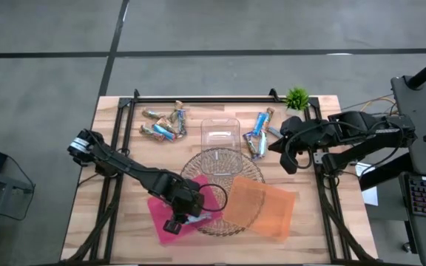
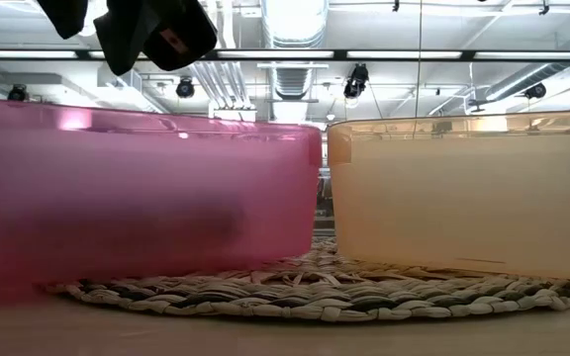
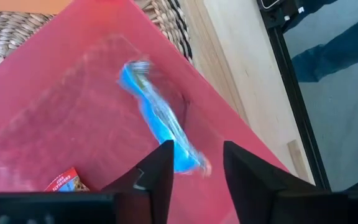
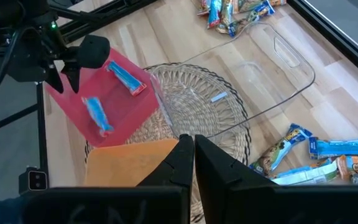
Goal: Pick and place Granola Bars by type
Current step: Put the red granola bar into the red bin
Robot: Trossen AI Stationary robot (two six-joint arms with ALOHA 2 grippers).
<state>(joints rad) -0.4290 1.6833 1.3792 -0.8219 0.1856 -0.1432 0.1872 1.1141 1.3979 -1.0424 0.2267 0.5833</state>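
My left gripper (image 3: 197, 149) hangs open over the pink tray (image 1: 161, 222), fingers pointing down, also seen in the right wrist view (image 4: 67, 70). Just below its fingertips a light blue granola bar (image 3: 157, 115) shows blurred inside the tray, with nothing gripping it. A second blue bar with a red end (image 4: 127, 78) lies flat on the tray floor beside it. More wrapped bars lie in two heaps on the table, far left (image 1: 165, 124) and far right (image 1: 259, 134). My right gripper (image 4: 188, 144) waits shut, raised above the table's right side (image 1: 287, 155).
The pink tray and an orange tray (image 1: 265, 208) rest partly on a round woven mat (image 1: 220, 168). A clear plastic box (image 1: 220, 134) stands partly on the far part of the mat. A small green plant (image 1: 296, 97) sits at the far right corner. A black frame rail (image 1: 198, 99) runs along the far edge.
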